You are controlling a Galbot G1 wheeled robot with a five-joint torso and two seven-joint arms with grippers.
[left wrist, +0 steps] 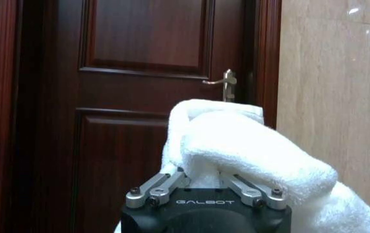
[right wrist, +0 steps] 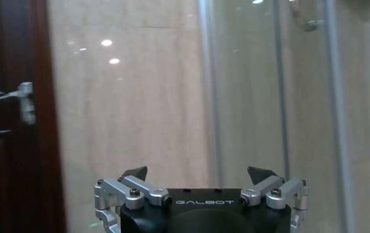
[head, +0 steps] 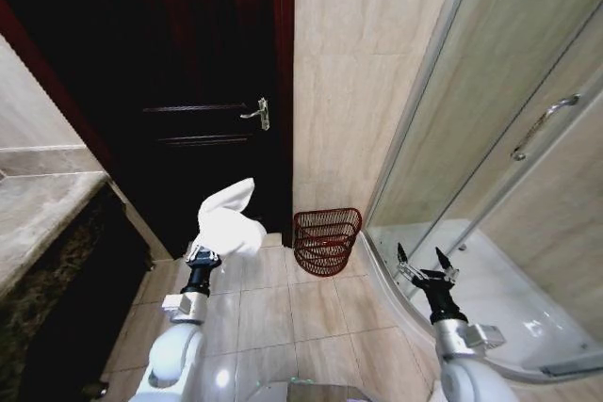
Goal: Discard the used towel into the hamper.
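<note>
A white towel (head: 229, 223) is bunched in my left gripper (head: 203, 253), which is shut on it and held up in front of the dark door; the towel (left wrist: 250, 160) folds over the left gripper (left wrist: 204, 182) in the left wrist view. The hamper (head: 326, 240), a dark red-brown openwork basket, stands on the tiled floor against the beige wall, to the right of the towel and farther off. My right gripper (head: 423, 262) is open and empty, raised beside the shower's curved base; in the right wrist view the right gripper (right wrist: 198, 174) faces the wall and glass.
A dark wooden door (head: 188, 91) with a metal handle (head: 257, 113) fills the back left. A glass shower enclosure (head: 509, 138) with a raised white base (head: 490, 308) takes the right side. A marble counter (head: 38, 204) runs along the left. Tiled floor (head: 283, 308) lies open between them.
</note>
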